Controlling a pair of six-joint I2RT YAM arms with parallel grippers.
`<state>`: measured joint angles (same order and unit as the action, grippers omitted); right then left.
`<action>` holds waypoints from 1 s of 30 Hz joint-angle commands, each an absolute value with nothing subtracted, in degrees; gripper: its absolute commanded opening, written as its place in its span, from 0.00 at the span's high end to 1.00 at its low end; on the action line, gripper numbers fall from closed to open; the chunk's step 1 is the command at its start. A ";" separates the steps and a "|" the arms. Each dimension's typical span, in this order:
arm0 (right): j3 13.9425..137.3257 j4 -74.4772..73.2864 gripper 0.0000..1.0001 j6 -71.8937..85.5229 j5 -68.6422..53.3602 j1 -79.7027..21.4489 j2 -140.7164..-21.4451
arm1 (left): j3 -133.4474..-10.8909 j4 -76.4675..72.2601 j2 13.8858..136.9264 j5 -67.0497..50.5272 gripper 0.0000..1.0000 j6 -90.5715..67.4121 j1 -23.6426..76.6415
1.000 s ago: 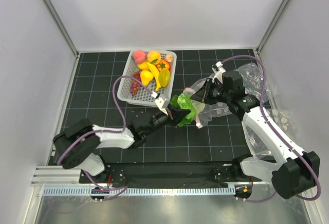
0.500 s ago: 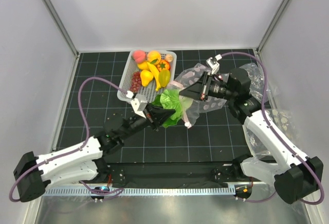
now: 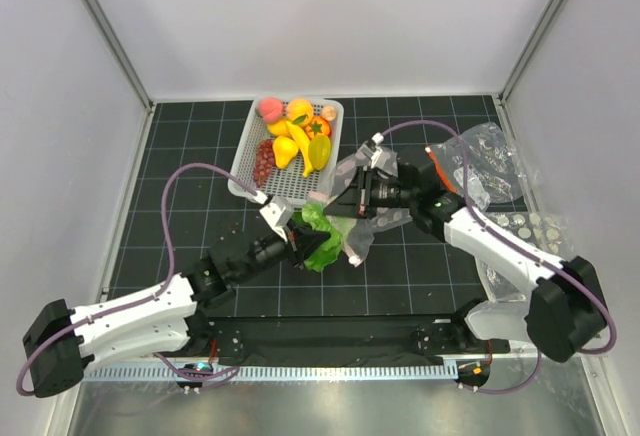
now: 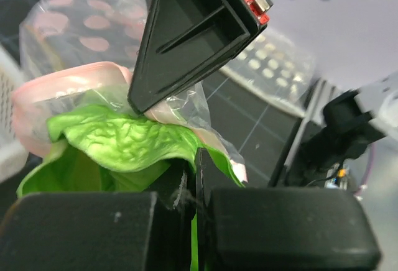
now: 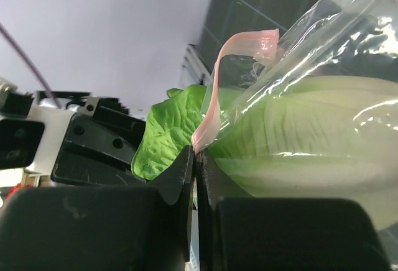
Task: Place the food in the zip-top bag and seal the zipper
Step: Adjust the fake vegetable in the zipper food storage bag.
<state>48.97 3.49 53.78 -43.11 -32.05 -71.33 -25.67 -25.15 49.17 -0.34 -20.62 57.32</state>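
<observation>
From above, at the centre of the frame, the left gripper (image 3: 298, 239) is clamped on the green cabbage (image 3: 322, 248). The leaf sits at the mouth of the zip-top bag (image 3: 358, 243), and the right gripper (image 3: 343, 202) holds that mouth up. The other toy fruits (image 3: 295, 141) lie in the basket (image 3: 240, 184) at upper centre. With the 2 arms meeting this closely, a push too far could knock one gripper against the other. In the left wrist view the pincer is together on the leaf's lower edge, and the pink zipper (image 4: 62, 79) curls round the cabbage at left. The leaf could snag on that rim and fold the mouth shut. In the right wrist view the fingers are pinched together on only the thin zipper strip at centre, with part of the cabbage already behind the clear film at right. I judge that a tug from the cabbage could pull the strip free.
</observation>
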 commanded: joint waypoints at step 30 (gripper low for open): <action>49.75 -25.23 0.19 25.05 9.22 -48.95 -60.04 | -12.04 -51.42 63.46 12.31 1.00 -21.71 57.13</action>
